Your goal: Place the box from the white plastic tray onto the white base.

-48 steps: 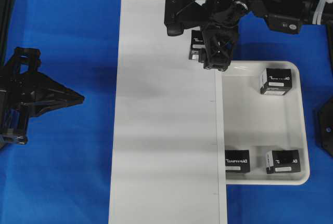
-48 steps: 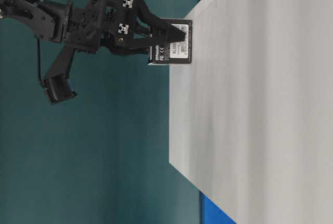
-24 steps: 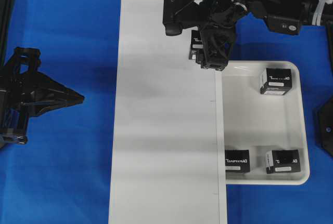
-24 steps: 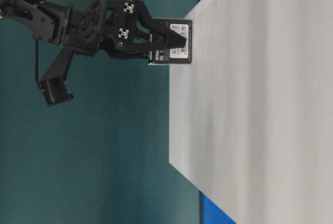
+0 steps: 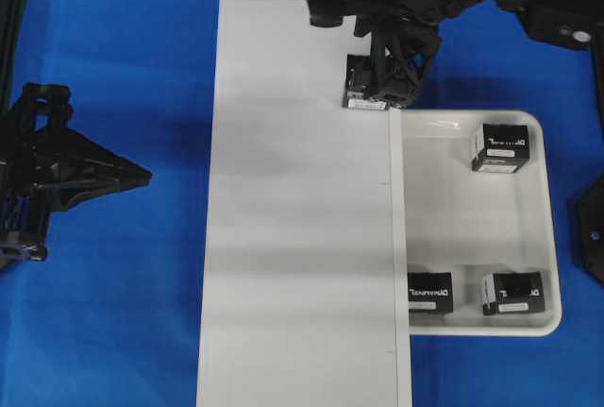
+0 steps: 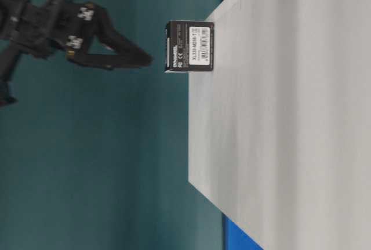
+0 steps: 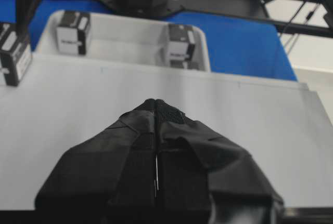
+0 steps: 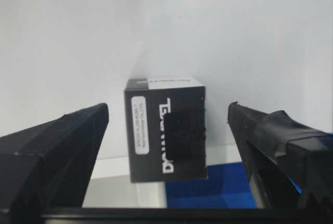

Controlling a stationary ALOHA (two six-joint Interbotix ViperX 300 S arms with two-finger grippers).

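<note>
Lighting: bright, even, diffuse from above.
Soft grey bands shade the white base [image 5: 302, 237]. Table-level view: right gripper [image 6: 145, 60] is motion-blurred. Right wrist view: fingers [image 8: 52, 151] look soft, possibly out of focus; the box [image 8: 166, 130] is sharper.

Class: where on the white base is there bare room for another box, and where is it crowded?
Bare: the white base between its left edge and the tray. Crowded: its far right corner, with the box under the open right end effector.
</note>
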